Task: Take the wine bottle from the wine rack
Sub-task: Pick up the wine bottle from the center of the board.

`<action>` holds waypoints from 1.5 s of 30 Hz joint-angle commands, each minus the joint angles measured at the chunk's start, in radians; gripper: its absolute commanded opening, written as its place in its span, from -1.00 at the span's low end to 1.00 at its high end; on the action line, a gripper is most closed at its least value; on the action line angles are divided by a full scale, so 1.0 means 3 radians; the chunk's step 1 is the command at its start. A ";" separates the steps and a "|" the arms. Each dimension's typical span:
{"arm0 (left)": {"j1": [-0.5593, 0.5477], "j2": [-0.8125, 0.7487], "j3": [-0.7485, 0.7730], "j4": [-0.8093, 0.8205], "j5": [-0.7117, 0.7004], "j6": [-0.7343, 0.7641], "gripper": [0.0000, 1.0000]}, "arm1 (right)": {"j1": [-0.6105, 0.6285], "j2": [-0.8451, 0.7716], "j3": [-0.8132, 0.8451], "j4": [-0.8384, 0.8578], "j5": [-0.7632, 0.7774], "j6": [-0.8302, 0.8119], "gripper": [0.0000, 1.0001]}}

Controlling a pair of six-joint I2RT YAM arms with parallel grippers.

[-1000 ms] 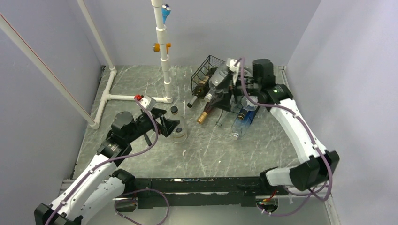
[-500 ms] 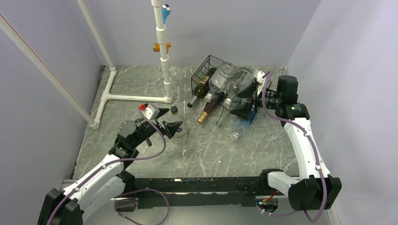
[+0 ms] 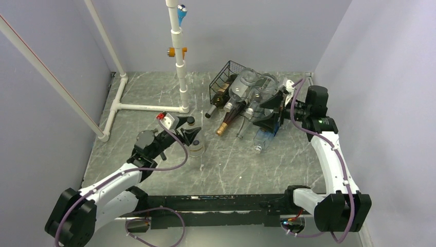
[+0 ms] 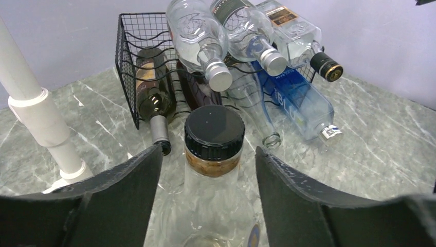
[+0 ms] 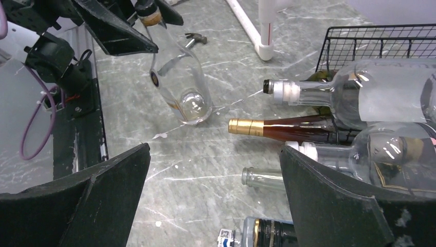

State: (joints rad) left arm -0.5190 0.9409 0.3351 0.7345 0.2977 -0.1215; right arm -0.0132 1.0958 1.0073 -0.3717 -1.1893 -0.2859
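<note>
On the bench (image 3: 231,159) the left pincer (image 4: 208,154) stands open around a clear bottle (image 4: 214,135); the right pincer (image 5: 214,149) gapes empty near the wine rack (image 3: 222,77).

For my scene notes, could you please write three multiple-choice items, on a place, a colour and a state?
1. The black-capped clear bottle is: A) upright on the table between the fingers of the left gripper; B) lying on its side; C) hanging upside down.
2. The foil on the dark wine bottle in the wine rack is: A) red; B) gold; C) green.
3. The right gripper is: A) shut on a bottle; B) out of view; C) open and empty.
Answers: A, seen standing there; B, the neck gleams gold; C, spread fingers hold nothing.
</note>
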 commanded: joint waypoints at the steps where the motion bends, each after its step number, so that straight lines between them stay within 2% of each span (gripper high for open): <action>1: -0.0015 0.0127 0.0027 0.0359 -0.0026 -0.0032 0.31 | -0.0040 -0.0070 -0.0031 0.0196 -0.0149 0.0002 1.00; 4: -0.0014 0.0199 0.0077 0.0375 -0.0004 -0.0028 -0.28 | -0.0043 -0.0059 -0.0036 0.0193 -0.0169 -0.0007 1.00; 6: -0.0016 0.0213 0.0138 0.0345 -0.0005 -0.0005 -0.85 | -0.0043 -0.0055 -0.0034 0.0172 -0.0172 -0.0031 0.99; 7: -0.0015 0.0212 0.0169 0.0316 -0.0023 0.0004 -0.99 | -0.0043 -0.0056 -0.0034 0.0167 -0.0171 -0.0041 0.99; 11: 0.0035 0.0167 0.0268 0.0352 -0.0195 0.0058 -1.00 | -0.0043 -0.0070 -0.0031 0.0131 -0.0174 -0.0078 0.99; 16: 0.0311 0.0198 0.0587 0.0233 -0.0302 0.0056 -1.00 | -0.0043 -0.0081 -0.0044 0.0136 -0.0186 -0.0089 1.00; 32: 0.1155 0.0193 0.1227 -0.0136 -0.0186 0.0193 -1.00 | -0.0043 -0.0119 -0.0035 0.0058 -0.0200 -0.0172 0.99; 45: 0.1844 0.0244 0.1319 -0.0151 -0.0390 0.0201 -1.00 | -0.0039 -0.0111 -0.0039 0.0050 -0.0208 -0.0177 0.99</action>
State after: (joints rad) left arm -0.0147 1.0500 0.6250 0.4686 0.2039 -0.0635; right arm -0.0231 1.0821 0.9924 -0.3653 -1.2140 -0.3145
